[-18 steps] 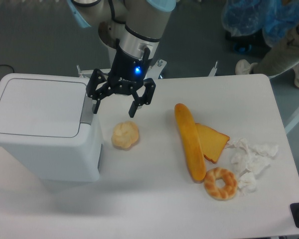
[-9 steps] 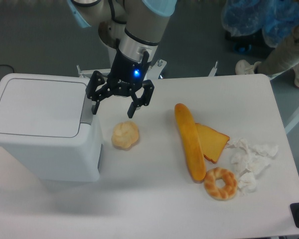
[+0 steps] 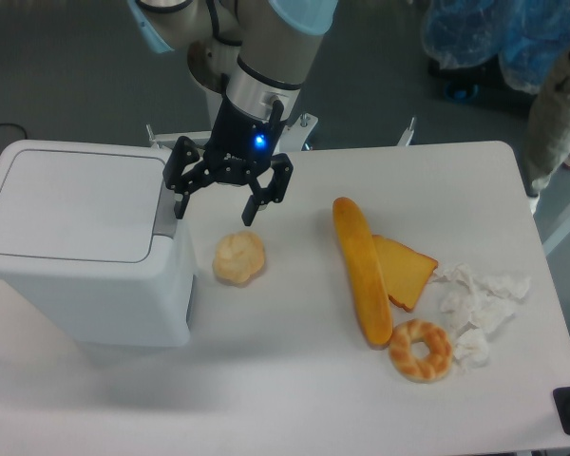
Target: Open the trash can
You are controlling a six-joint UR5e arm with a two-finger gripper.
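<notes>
You've got one trash can (image 3: 85, 237), one gripper (image 3: 216, 205), one round bun (image 3: 239, 257), one long loaf (image 3: 362, 269), one toast slice (image 3: 405, 270), one ring pastry (image 3: 420, 350) (plus one crumpled tissue heap (image 3: 480, 306)).

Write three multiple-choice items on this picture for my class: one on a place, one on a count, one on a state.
1. Where is the bin on the table?
A. left end
B. right end
C. middle

2. How many bread items lie on the table?
A. two
B. four
C. six

3. How is the bin's lid?
A. open
B. shut
C. missing

Answers:
1 A, the bin fills the table's left end.
2 B, there are a bun, a loaf, a slice and a ring.
3 B, the lid lies flat on the bin, while the open gripper hovers by its right edge.
</notes>
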